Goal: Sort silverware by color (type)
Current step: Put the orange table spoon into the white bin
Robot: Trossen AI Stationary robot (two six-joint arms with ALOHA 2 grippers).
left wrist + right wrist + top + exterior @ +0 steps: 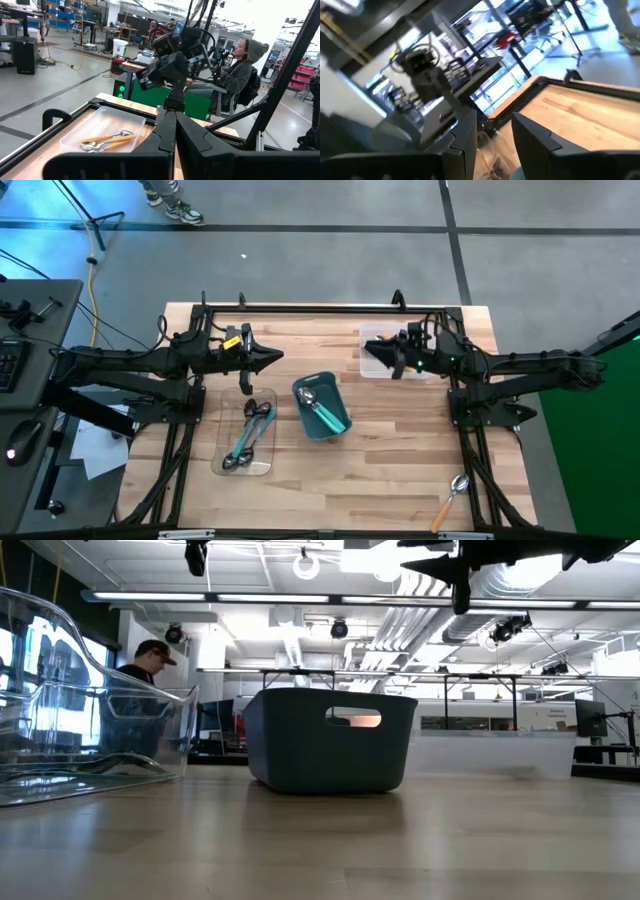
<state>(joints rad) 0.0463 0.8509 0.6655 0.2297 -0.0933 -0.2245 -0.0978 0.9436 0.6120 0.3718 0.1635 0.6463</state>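
Wooden table [380,450]: left gripper [272,359] clenched, empty, above clear plastic tray [226,452] of teal-handled spoons [250,435]; right gripper [372,351] parted, empty, over orange-handled spoons' tray [86,136].

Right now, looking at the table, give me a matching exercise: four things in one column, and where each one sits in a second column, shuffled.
Things:
1. teal bin
2. orange-handled spoon
3. left clear tray
4. right clear tray

Places:
A. bare wood near the table's front right corner
B. middle of the table
C. under the right gripper
D. left of the teal bin, holding teal-handled spoons

Pairs: 1-B, 2-A, 3-D, 4-C
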